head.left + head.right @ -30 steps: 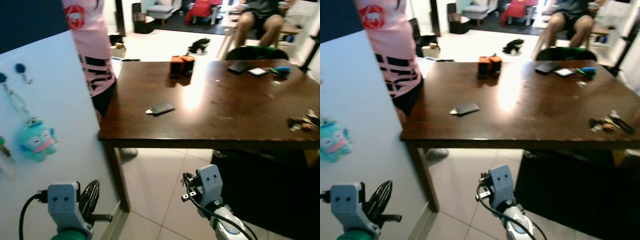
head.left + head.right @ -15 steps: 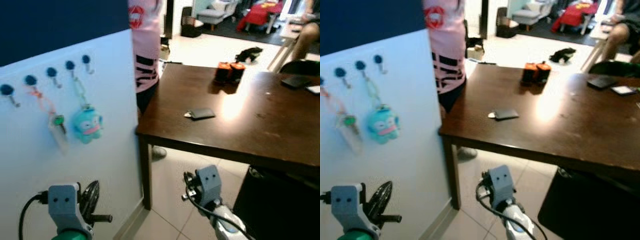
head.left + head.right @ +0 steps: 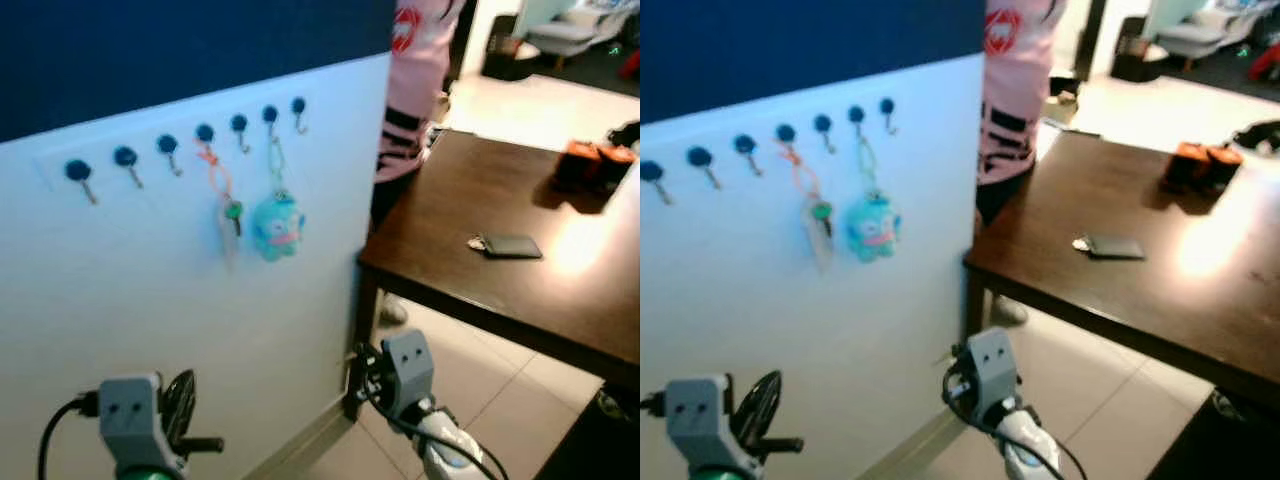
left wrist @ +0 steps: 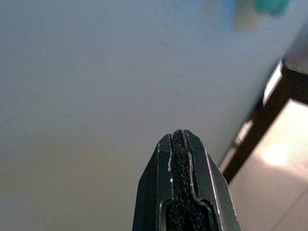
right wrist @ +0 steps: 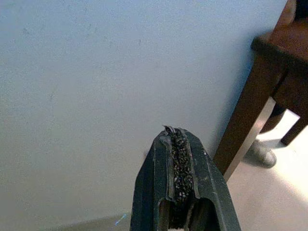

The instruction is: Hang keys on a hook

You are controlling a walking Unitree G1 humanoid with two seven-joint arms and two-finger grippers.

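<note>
Pale blue wall panel (image 3: 200, 330), the largest surface in view, carrying a row of seven blue-headed hooks (image 3: 204, 133) set high along a rising line, presumably so that hung items dangle free against the panel. Dark wooden table (image 3: 520, 290) to the robot's right, its corner leg close to the panel's edge. A person in a pink top (image 3: 415, 70) stands behind the table corner, beyond the panel. On the tabletop lie a flat dark wallet-like item (image 3: 510, 246) with a small pale piece at its end, and two orange containers (image 3: 598, 160) farther back. Two hooks in the row are occupied: a teal plush keychain (image 3: 276, 226) hangs by a loop, and just beside it a key set on an orange cord (image 3: 227, 210) with a green tag, both resting flat against the panel under their own weight. The left gripper (image 4: 180, 144) and right gripper (image 5: 175, 144) are held low, well below the hooks, each with its two black fingers pressed together and nothing between them; wrist views face bare panel. Judged from this, keys already hang on a hook but the arms are still moving, so the task appears not yet complete
</note>
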